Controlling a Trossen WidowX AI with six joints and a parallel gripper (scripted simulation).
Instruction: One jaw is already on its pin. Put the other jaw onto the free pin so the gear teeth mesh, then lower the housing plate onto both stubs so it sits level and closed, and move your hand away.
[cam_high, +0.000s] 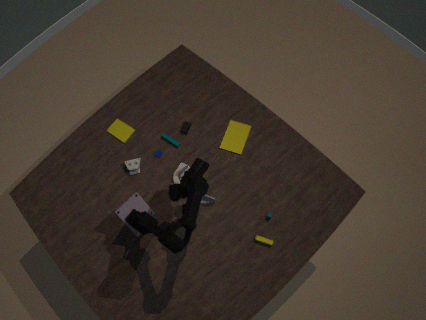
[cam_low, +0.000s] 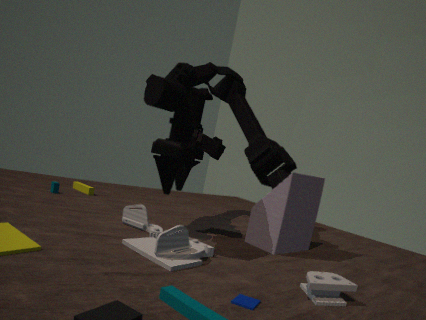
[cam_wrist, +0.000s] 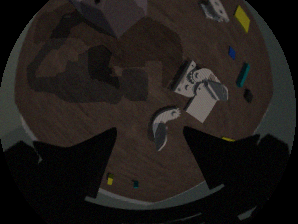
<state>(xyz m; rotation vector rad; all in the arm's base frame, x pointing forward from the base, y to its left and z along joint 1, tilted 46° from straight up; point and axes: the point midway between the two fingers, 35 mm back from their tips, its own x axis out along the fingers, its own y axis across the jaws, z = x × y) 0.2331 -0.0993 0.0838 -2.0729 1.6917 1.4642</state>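
The white base (cam_low: 142, 243) (cam_wrist: 201, 108) lies on the table with one jaw (cam_low: 172, 242) (cam_wrist: 217, 91) on it, its upright grey pad standing over the base. The free pin is too small to tell. The other jaw (cam_high: 208, 200) (cam_low: 135, 216) (cam_wrist: 161, 125) lies loose on the table beside the base, its toothed end toward it. The white housing plate (cam_high: 132, 163) (cam_low: 330, 281) (cam_wrist: 215, 10), with two holes showing, stands apart from the base. My gripper (cam_low: 172, 190) (cam_wrist: 150, 131) is open and empty, above the table near the loose jaw, touching nothing.
A pale block (cam_low: 287, 215) stands under the arm's base. A blue tile (cam_high: 158, 154) (cam_low: 245, 301), a teal bar (cam_high: 170, 140) (cam_wrist: 243, 75) and a dark block (cam_high: 186, 128) lie beyond the base. Yellow sheets (cam_high: 236, 137) (cam_high: 121, 130), a yellow bar (cam_high: 264, 240) and a teal cube (cam_high: 269, 216) lie farther out.
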